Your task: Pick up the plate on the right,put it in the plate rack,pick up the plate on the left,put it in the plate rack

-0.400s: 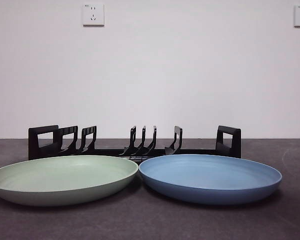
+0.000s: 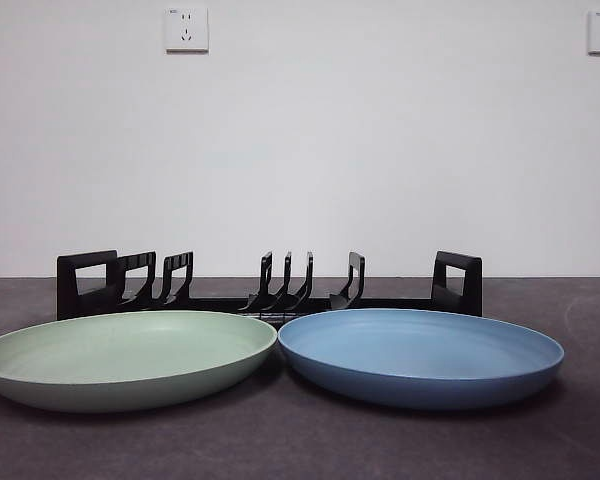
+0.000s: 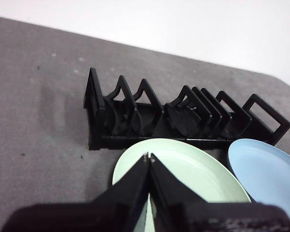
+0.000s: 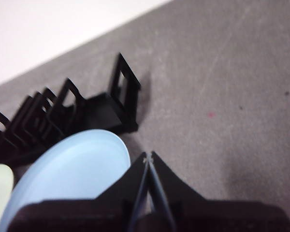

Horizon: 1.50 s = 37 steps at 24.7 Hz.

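Blue plate (image 4: 72, 169), flat on the worktop (image 4: 222, 87) before the plate rack (image 4: 53, 116), is seen just beside the right claw (image 4: 148, 155), whose jaws are together; left claw (image 3: 148, 157), likewise together, is held above the green plate (image 3: 183, 169).

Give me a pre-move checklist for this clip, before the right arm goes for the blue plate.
1. Blue plate flat on table, untouched: ok.
2. Plate rack upright behind both plates, slots free: ok.
3. Right pincer shut, hanging above the table by the blue plate's rim; must open first: not ok.
4. Left pincer shut over the green plate, holding nothing: ok.
5. Gap between the two plates' rims: cannot tell.
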Each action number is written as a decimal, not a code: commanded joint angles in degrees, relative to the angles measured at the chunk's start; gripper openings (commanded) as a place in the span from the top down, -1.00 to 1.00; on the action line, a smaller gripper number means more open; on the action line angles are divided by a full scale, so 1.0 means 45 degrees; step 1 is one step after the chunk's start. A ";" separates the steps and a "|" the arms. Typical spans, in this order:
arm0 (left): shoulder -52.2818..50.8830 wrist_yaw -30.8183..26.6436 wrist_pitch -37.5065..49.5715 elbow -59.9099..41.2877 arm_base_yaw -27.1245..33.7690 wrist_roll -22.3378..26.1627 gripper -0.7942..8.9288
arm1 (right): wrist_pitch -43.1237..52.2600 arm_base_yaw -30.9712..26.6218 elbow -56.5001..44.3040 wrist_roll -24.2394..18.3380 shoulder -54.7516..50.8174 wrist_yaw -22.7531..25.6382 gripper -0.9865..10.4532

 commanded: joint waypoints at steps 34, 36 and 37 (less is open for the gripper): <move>1.1851 0.0811 -0.0335 0.7567 -0.3594 0.3011 0.24 | 0.0413 0.0500 0.5717 -0.2312 1.4372 -0.4323 0.57; 1.1851 0.0617 -0.0340 0.7567 -0.3706 0.3055 0.24 | 0.0408 0.0568 0.5717 -0.2302 1.4455 -0.4245 0.77; 1.1851 0.0627 -0.0345 0.7567 -0.3725 0.3099 0.24 | 0.0418 0.0568 0.5727 -0.2293 1.4440 -0.4240 0.86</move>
